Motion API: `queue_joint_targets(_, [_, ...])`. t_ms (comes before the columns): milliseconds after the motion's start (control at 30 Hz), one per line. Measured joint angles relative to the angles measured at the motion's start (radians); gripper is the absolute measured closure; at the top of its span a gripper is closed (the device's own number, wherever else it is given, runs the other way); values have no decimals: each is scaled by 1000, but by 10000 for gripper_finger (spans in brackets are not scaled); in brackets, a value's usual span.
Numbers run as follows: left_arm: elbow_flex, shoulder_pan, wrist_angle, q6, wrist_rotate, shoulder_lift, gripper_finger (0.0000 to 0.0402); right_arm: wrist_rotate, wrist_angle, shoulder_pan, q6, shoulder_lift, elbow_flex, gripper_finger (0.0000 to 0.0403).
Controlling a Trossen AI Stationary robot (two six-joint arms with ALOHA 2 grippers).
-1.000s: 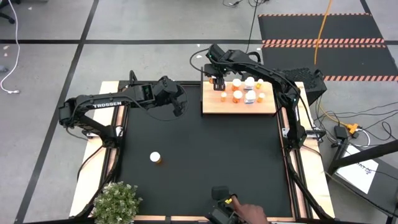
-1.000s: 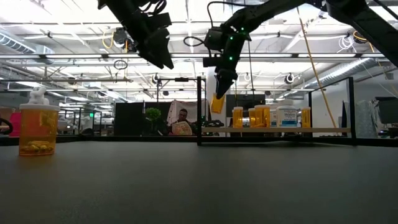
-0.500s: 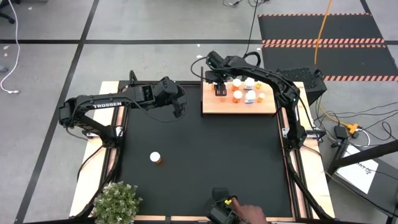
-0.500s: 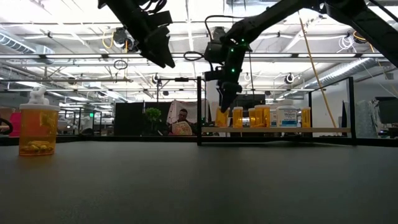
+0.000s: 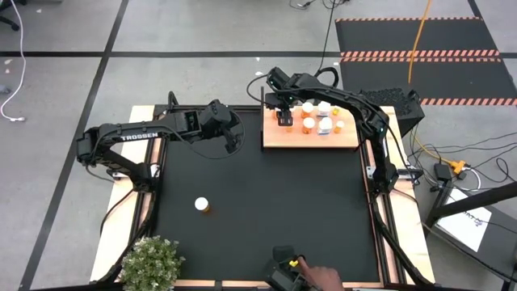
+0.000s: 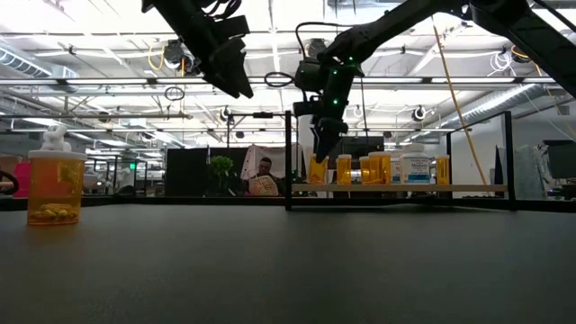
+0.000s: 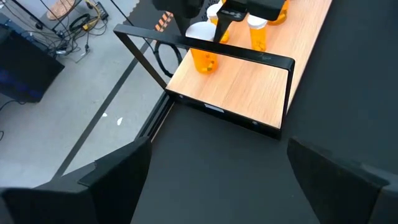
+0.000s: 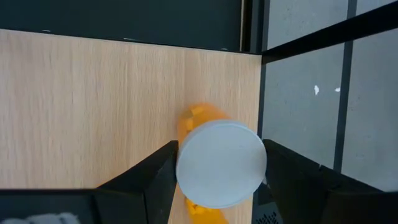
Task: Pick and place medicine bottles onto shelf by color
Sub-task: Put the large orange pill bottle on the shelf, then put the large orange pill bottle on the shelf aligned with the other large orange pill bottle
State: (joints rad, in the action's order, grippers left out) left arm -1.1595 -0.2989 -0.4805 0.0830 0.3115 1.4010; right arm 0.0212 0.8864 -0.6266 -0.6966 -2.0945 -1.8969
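The light-wood shelf (image 5: 311, 136) lies at the mat's far right with several white-capped bottles (image 5: 323, 117) standing on it. My right gripper (image 5: 284, 113) is over the shelf's far left corner, shut on an orange medicine bottle (image 6: 318, 169) with a white cap. One more orange bottle (image 5: 202, 205) stands on its base on the black mat, toward the near left. My left gripper (image 5: 230, 133) hangs open above the mat just left of the shelf, with nothing between its fingers (image 7: 118, 180). My right gripper pinches the bottle's white cap (image 8: 222, 163) between its two fingers (image 8: 155, 177), one on each side of the cap's rim. The fingers come from above, slanting down. The bottle stands upright below them, its base (image 7: 205, 67) down at the shelf board; whether it rests there I cannot tell.
A black frame bar (image 7: 205, 50) runs along the shelf's left end. A potted plant (image 5: 149, 263) sits at the table's near left corner. A person's hand (image 5: 319, 280) and a dark device show at the near edge. The black mat (image 5: 266, 194) is bare around the lone bottle.
My right gripper has gone down toward the shelf's far left corner with the orange bottle. The bottle hung tilted well above the board a second ago; now it is upright with its base at the board.
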Motion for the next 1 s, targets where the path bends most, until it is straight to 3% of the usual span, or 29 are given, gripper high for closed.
queue_joint_targets(300, [0,0,-1,-1,0,0,25,0,-19,7,-4,0,0,151])
queue_joint_targets(567, [0,0,-3,-1,0,0,25,1,-47,42,-7,21,0,147])
queue_joint_targets(1000, [0,33,13,16,1,0,25,37,51,175,160,296,20,147])
